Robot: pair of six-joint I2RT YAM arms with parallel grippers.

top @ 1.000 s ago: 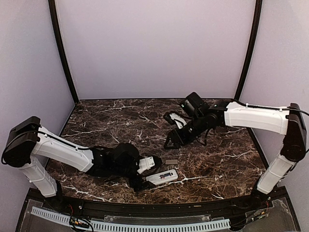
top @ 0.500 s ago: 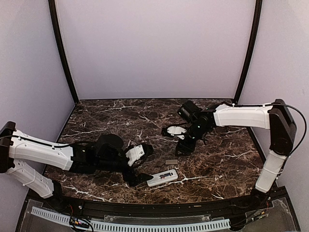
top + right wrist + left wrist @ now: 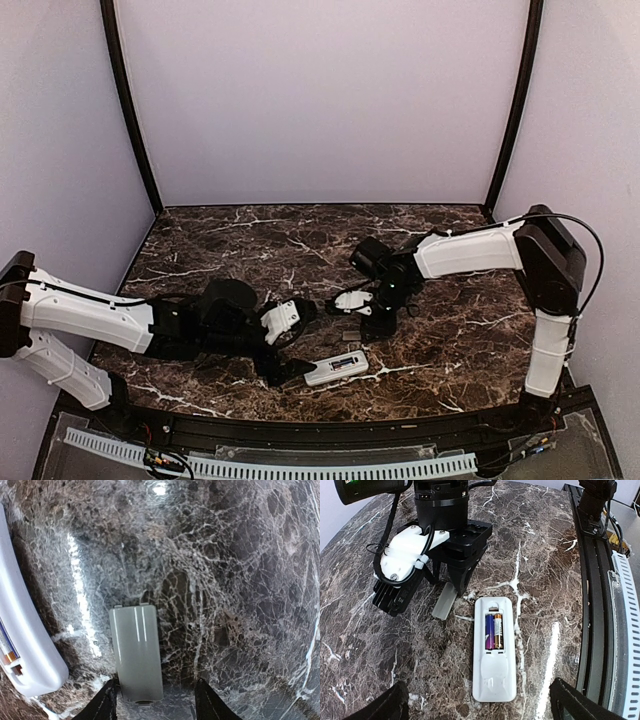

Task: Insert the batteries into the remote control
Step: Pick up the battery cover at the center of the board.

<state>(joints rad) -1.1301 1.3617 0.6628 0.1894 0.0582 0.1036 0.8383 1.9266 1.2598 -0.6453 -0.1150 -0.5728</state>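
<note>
Since a second ago my right arm has dropped low beside the remote, while my left arm has risen a little.

The remote control [image 3: 494, 650] lies flat on its face near the front edge of the table [image 3: 460, 340], its back compartment uncovered. The batteries [image 3: 493, 631] sit in that compartment side by side, one purple and one copper-coloured.

Just beside the remote lies a small grey cover piece [image 3: 136, 652], flat on the marble and apart from the handset.

My right claw [image 3: 156, 705] stands over the near end of that cover with its fingers spread. One finger is close against the cover's edge and the other is clear of it on the far side, so nothing is pinched.

My left claw [image 3: 480, 710] is spread wide and holds nothing. The remote lies straight ahead of it, in line with the gap between its fingertips [image 3: 385, 707] and touching neither.
</note>
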